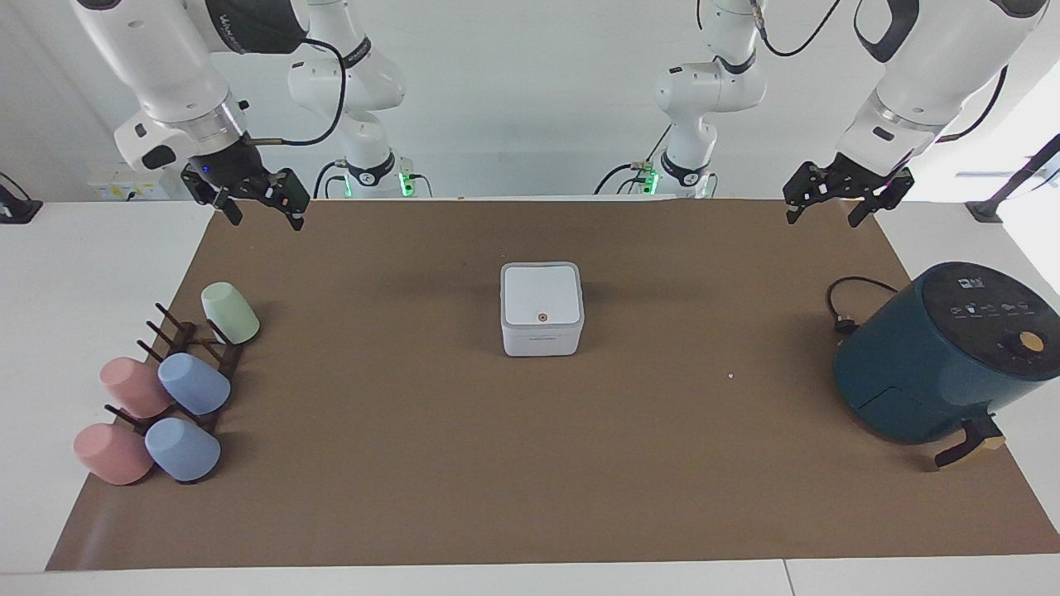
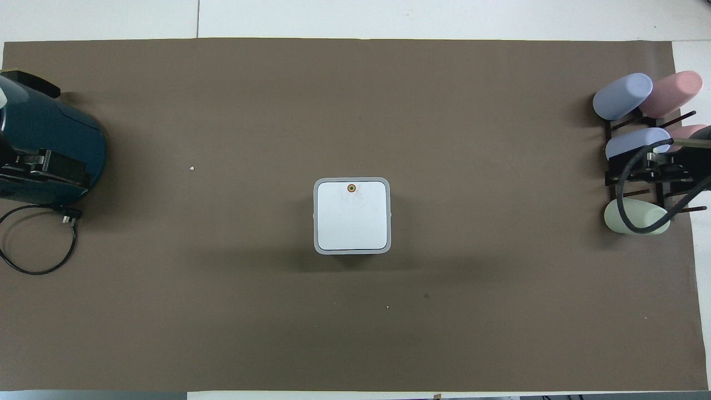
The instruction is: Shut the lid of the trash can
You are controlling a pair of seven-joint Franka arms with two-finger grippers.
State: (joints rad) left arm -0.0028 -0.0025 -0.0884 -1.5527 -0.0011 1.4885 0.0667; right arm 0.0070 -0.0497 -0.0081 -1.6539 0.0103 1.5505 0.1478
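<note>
The trash can (image 1: 542, 331) is a small white cube in the middle of the brown mat, also seen in the overhead view (image 2: 351, 250). Its lid (image 1: 541, 295) lies flat on top, flush within the rim, with the orange-brown dot (image 2: 351, 188) at the edge farther from the robots. My left gripper (image 1: 822, 217) hangs open and empty in the air over the mat's edge nearest the robots, toward the left arm's end. My right gripper (image 1: 265, 219) hangs open and empty over the same edge at the right arm's end. Both are well apart from the can.
A dark teal air fryer (image 1: 936, 356) with a black cord (image 1: 845, 306) stands at the left arm's end. A dark rack (image 1: 195, 356) with several pastel cups (image 1: 193, 384) lies at the right arm's end. A white crumb (image 1: 731, 377) lies on the mat.
</note>
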